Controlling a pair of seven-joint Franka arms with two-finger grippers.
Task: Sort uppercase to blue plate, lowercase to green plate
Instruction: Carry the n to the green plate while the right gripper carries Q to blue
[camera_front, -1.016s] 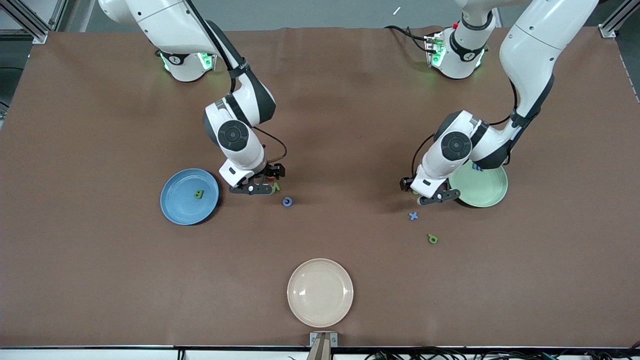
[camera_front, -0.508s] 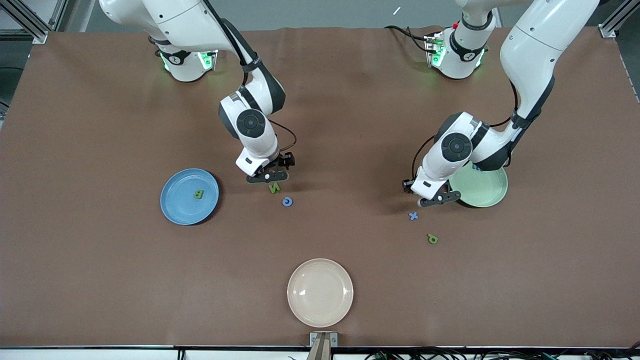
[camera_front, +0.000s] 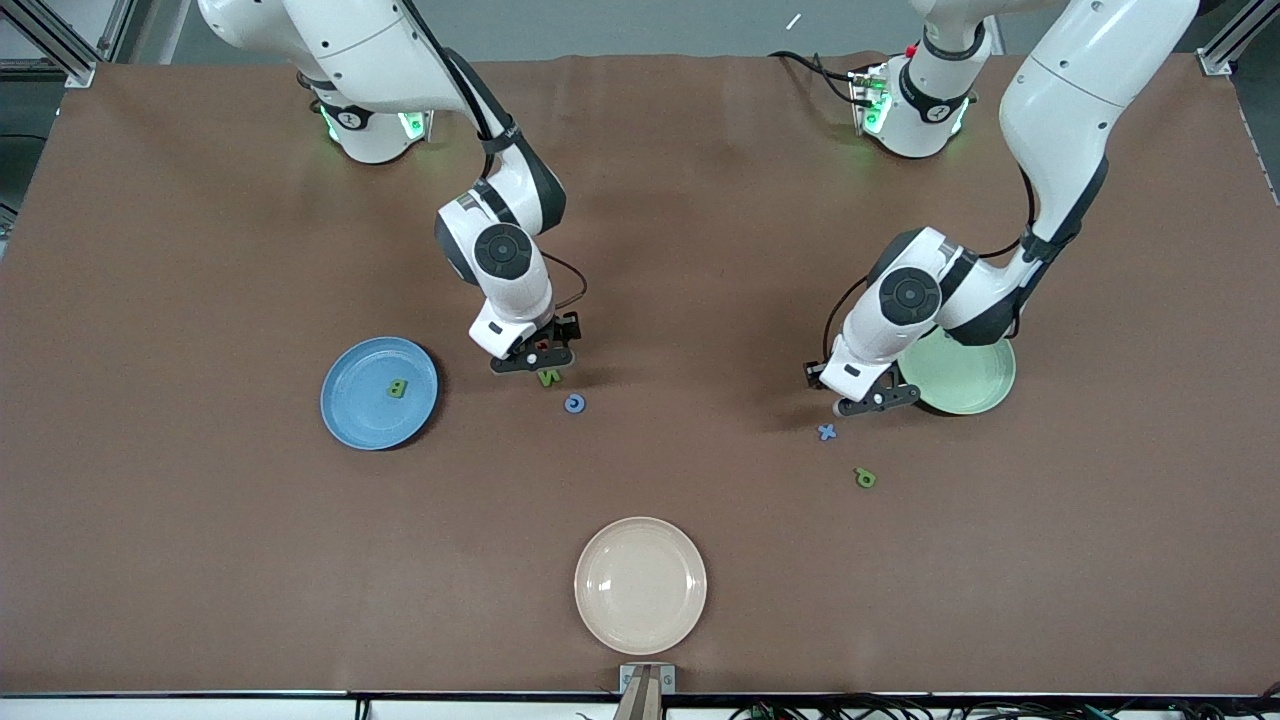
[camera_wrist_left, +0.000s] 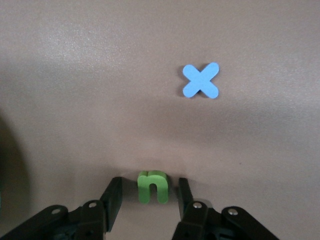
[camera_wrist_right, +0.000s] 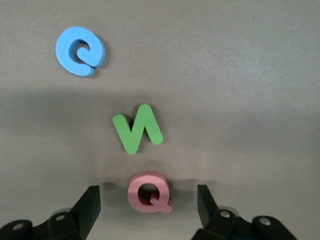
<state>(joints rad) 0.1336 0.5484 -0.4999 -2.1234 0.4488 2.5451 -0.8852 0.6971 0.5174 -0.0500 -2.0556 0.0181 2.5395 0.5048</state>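
My right gripper (camera_wrist_right: 148, 200) is down at the table with its jaws open on either side of the red Q (camera_wrist_right: 148, 191), a gap on each side. The green N (camera_wrist_right: 138, 128) and the blue G (camera_wrist_right: 80, 50) lie close by. From the front, that gripper (camera_front: 530, 362) is just behind the N (camera_front: 548, 377). A green B (camera_front: 397, 388) lies on the blue plate. My left gripper (camera_wrist_left: 148, 192) stands beside the green plate (camera_front: 965, 385), open and astride the green u (camera_wrist_left: 153, 186) without touching it. The blue x (camera_wrist_left: 200, 80) and the green p (camera_front: 865, 478) lie on the table.
A cream-beige plate (camera_front: 640, 585) sits near the table's front edge, midway between the arms. The blue G (camera_front: 575, 403) lies just nearer the front camera than the N. The blue x (camera_front: 826, 432) lies close to my left gripper (camera_front: 868, 402).
My right gripper moved away from the blue plate, settled over the Q and narrowed a little. My left gripper stayed put while its jaws narrowed around the u.
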